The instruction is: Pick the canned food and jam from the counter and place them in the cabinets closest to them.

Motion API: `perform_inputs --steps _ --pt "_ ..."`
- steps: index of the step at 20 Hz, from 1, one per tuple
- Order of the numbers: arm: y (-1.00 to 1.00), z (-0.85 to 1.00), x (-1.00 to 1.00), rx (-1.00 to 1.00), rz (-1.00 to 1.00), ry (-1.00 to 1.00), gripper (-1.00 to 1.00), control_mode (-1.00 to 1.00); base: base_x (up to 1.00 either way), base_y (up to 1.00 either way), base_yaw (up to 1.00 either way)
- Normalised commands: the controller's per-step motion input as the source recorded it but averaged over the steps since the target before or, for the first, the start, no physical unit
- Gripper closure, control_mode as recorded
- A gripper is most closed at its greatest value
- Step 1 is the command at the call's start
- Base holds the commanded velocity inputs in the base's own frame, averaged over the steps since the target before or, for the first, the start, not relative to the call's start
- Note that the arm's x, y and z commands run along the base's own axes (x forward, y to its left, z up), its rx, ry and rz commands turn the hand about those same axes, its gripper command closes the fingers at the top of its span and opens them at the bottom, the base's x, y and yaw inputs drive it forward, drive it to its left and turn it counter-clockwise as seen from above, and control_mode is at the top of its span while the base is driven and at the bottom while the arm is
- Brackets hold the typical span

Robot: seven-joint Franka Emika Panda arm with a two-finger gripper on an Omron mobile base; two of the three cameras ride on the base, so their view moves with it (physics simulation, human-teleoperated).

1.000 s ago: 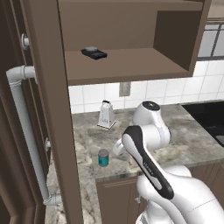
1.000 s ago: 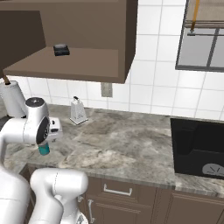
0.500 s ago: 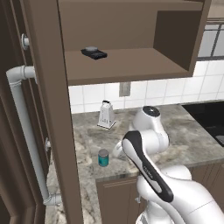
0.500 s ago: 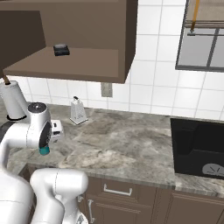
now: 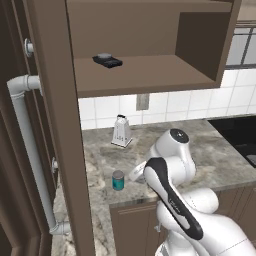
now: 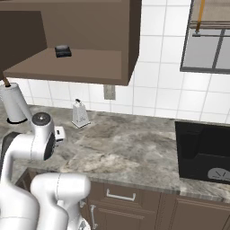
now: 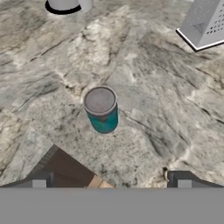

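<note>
The canned food (image 5: 118,180) is standing upright on the bench (image 5: 210,160), near its front edge and left of the white arm (image 5: 172,165). The arm is bending over the bench just beside the can, its elbow joint rising above the stone. A metal grater (image 5: 120,131) is standing farther back against the tiled wall, well apart from the can. Above, the cabinets (image 5: 145,75) are hanging open, a small dark object (image 5: 107,60) lying on the lighter shelf. A white pipe (image 5: 31,150) is running down the left side.
</note>
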Motion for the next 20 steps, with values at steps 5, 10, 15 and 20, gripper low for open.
perform_inputs --steps 5,10,15,20 --pt "-0.02 -0.13 0.00 0.08 0.01 -0.13 -1.00 -1.00 0.00 0.00 0.00" --pt "-0.06 -0.15 0.00 0.10 0.02 -0.14 -1.00 -1.00 0.00 0.00 0.00" --pt "-0.05 -0.21 -0.01 0.10 0.03 -0.16 -1.00 -1.00 0.00 0.00 0.00" --pt "-0.01 -0.29 0.00 0.08 0.03 -0.14 -1.00 -1.00 0.00 0.00 0.00"
